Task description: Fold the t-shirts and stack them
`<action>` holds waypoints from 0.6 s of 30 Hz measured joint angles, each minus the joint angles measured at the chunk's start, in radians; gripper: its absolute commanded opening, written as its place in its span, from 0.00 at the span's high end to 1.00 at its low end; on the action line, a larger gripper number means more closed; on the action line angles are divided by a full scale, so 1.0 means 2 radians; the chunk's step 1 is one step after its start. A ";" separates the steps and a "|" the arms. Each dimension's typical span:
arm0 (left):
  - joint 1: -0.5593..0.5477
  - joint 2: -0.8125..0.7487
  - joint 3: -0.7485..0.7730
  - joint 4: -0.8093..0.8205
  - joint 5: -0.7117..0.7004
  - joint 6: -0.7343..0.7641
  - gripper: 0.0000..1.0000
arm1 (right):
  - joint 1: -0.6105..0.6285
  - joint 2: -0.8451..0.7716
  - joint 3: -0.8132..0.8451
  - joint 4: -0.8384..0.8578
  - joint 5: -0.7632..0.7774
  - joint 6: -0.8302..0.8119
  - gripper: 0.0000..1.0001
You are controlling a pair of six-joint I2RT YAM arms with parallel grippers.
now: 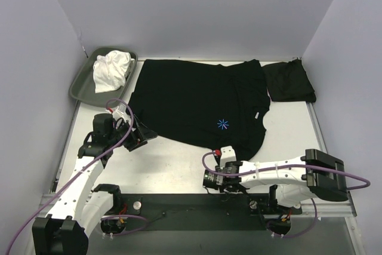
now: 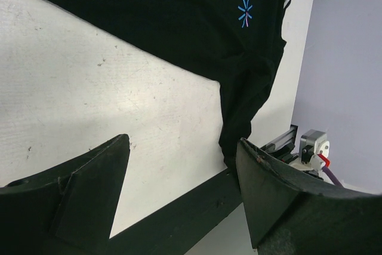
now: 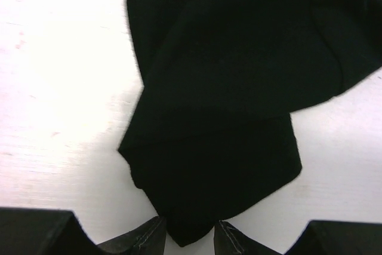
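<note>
A black t-shirt (image 1: 197,103) with a small blue mark (image 1: 222,125) lies spread across the white table, collar to the right. My right gripper (image 3: 190,234) is partly open at the tip of its near sleeve (image 3: 215,165), the cloth not pinched between both fingertips. In the top view this gripper (image 1: 227,158) sits at the shirt's near edge. My left gripper (image 2: 182,147) is open and holds nothing. It hovers over bare table beside the shirt's left hem corner (image 1: 152,132). A second black t-shirt (image 1: 289,82) lies folded at the back right.
A grey-green tray (image 1: 80,88) holding a crumpled white cloth (image 1: 112,68) stands at the back left corner. Pale walls close in the table on three sides. A black strip (image 1: 179,213) with the arm bases runs along the near edge.
</note>
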 measured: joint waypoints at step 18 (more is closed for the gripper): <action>0.000 0.006 -0.008 0.008 0.000 0.000 0.19 | 0.007 0.052 0.051 0.015 0.000 -0.031 0.87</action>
